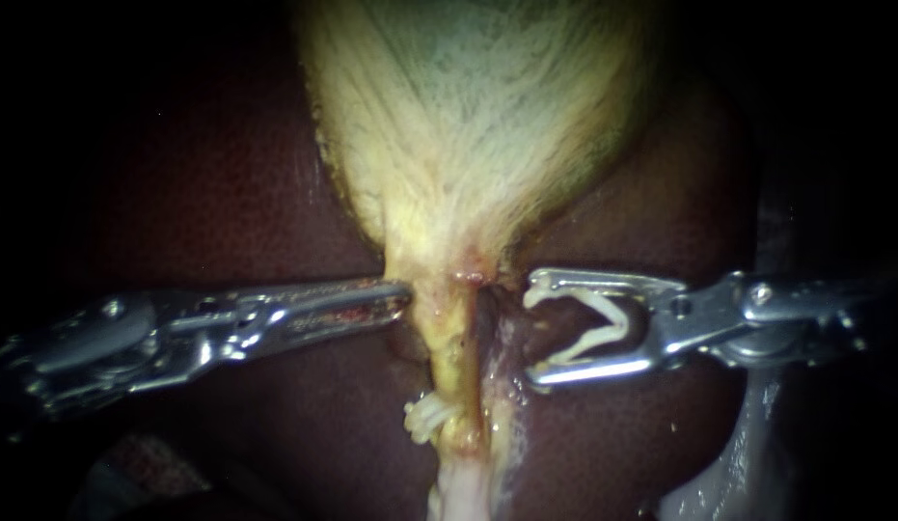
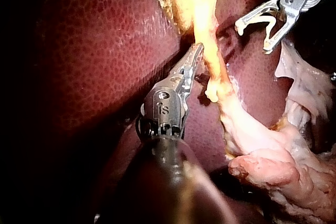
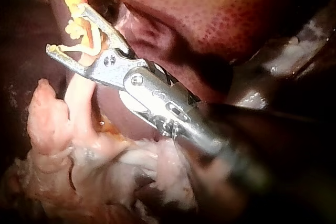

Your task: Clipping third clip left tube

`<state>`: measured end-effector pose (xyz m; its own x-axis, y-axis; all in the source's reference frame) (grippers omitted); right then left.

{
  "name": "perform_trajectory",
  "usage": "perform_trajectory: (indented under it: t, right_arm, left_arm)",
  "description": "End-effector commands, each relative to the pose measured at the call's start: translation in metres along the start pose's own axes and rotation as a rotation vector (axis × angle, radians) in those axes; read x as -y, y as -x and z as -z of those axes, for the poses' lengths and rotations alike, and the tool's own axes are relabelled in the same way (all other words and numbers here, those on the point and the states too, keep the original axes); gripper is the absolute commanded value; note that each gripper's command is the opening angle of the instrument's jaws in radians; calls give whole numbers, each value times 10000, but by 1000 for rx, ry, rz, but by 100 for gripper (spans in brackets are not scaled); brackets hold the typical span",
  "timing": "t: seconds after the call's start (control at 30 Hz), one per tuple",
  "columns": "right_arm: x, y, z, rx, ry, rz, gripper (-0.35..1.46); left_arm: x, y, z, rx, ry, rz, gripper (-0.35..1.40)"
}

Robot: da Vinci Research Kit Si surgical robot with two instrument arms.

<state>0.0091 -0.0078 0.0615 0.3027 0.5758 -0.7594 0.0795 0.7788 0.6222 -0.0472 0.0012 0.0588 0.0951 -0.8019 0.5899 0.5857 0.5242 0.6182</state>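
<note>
The pale yellow gallbladder (image 1: 468, 116) narrows to a neck, from which the yellowish left tube (image 1: 451, 357) runs down. A white clip (image 1: 424, 420) sits on this tube lower down. My left instrument (image 1: 402, 294) comes in from the left, and its jaws are shut on the edge of the neck tissue, as the left wrist view (image 2: 197, 55) also shows. My right instrument (image 1: 533, 328) holds a wide-open white clip (image 1: 593, 328) between its jaws. The clip's mouth faces the tubes from just to their right, with no tube inside it. The right wrist view shows the same loaded jaws (image 3: 64, 29).
Dark red liver (image 1: 227, 212) lies on both sides of the gallbladder. A darker strand (image 1: 497, 405) runs beside the left tube, to its right. Pale ragged fatty tissue (image 2: 273, 171) hangs below the tubes. A pale glistening fold (image 1: 738, 453) shows at the lower right.
</note>
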Motion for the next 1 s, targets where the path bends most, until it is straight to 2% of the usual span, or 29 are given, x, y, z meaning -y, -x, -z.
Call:
perform_trajectory:
  t: [0.03, 0.3, 0.73, 1.0]
  right_arm:
    - [0, 3, -5, 3, -5, -3, 60]
    - [-8, 34, -51, 11, -30, -37, 58]
    - [-37, 65, -54, 14, -28, -36, 58]
    - [-36, 80, -77, 17, -22, -59, 56]
  left_arm:
    - [0, 0, 3, 2, 2, 5, -35]
    - [14, 3, 16, 3, 6, 7, -35]
    - [27, 6, 25, 3, 7, 7, -35]
    - [34, 9, 18, 4, 11, 9, -35]
